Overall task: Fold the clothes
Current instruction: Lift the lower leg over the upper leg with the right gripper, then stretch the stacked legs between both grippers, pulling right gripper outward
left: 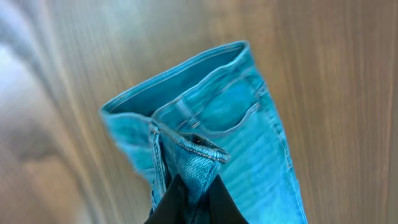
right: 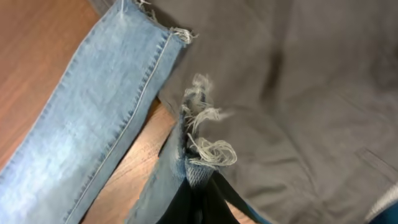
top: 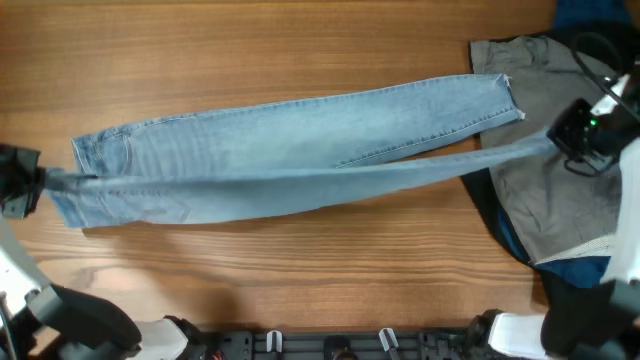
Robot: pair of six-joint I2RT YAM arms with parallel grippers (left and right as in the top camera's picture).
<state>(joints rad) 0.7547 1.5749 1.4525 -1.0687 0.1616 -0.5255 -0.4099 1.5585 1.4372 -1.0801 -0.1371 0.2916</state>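
Left gripper [left: 194, 194]: I have it clamped on a fold of the waistband.
Jeans [left: 249, 149]: I see the waistband and one stitched pocket.
Table [left: 336, 74]: wood, blurred underneath.

Overhead looks straight down at the desk [top: 300, 50]; both wrist views peer close past their fingers [left: 168, 208] at opposite jeans [top: 300, 150] ends.

Brown wood-grain table [top: 250, 50] under everything. At my right end I see a crumpled grey cloth garment [top: 545, 200] lying on top of a dark blue cloth [top: 578, 270], with blue showing past the grey's near edge.
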